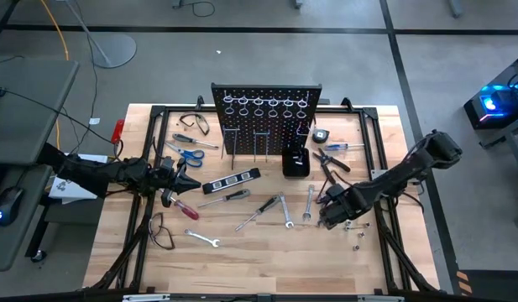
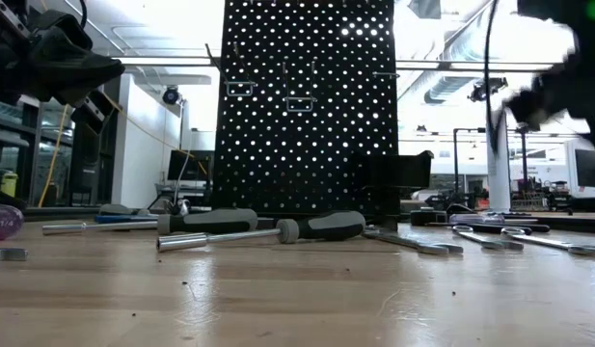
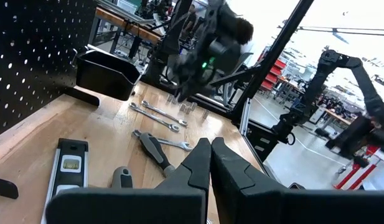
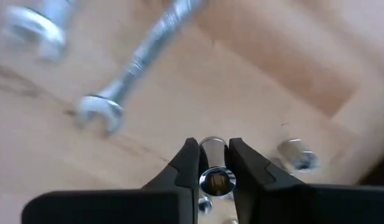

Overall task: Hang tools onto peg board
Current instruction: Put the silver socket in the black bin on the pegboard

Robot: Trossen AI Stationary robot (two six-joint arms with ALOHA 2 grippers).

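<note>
The right gripper (image 4: 209, 163) pinches a small socket (image 4: 216, 179) to lift it, while the left gripper (image 3: 210, 163) waits shut and empty.

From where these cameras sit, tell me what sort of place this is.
Probably a robotics lab or workshop. A wooden table carries a black peg board and scattered hand tools such as wrenches. Past it lie an open concrete floor and, in the left wrist view, another robot arm.

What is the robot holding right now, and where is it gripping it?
The right gripper pinches a small silver socket across its sides. The left gripper is shut, holding nothing.
</note>
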